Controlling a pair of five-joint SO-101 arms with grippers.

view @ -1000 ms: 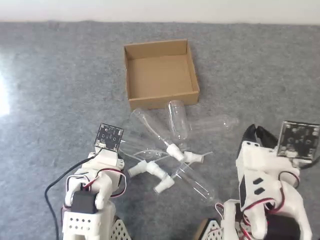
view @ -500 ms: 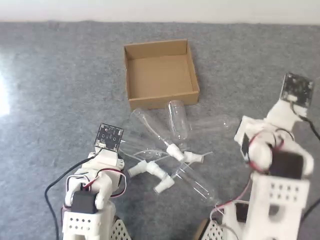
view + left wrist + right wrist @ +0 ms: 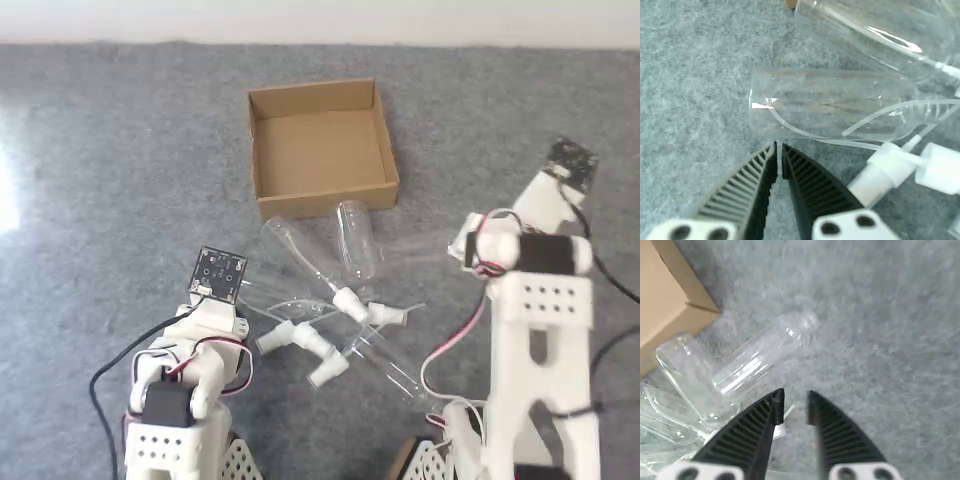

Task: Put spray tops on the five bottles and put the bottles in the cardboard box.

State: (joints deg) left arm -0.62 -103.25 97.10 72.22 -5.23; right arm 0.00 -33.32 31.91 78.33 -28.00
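Roughly mid-table, the cardboard box [image 3: 325, 198] sits open-topped on the grey carpet [image 3: 110, 160], which stretches wide past the box's left, right and far walls. Its near wall is the crowded edge. The bottles [image 3: 355, 238] lie on their sides in a loose fan that begins just beside that wall and spreads toward the arms, several crossing one another. The spray tops [image 3: 315, 340] lie bunched among the nearer ends of the bottles, their thin tubes trailing over the clear plastic.

The left arm [image 3: 190, 385] sits low at the near-left edge of the pile, with broad carpet on its outer side. In the left wrist view the left gripper [image 3: 779, 146] has its jaws drawn together to a thin slit. Its tips are just short of the side of one lying bottle [image 3: 835, 107], and a spray top [image 3: 880, 172] is just beside one finger.

The right arm [image 3: 530, 270] stands tall at the pile's right edge, with carpet running on to the table's right side. The right gripper [image 3: 795, 392] has its jaws a little apart around nothing, above carpet. It is just beside a bottle [image 3: 762, 352] whose uncapped neck points out at open carpet. A corner of the box shows near that bottle's other end.
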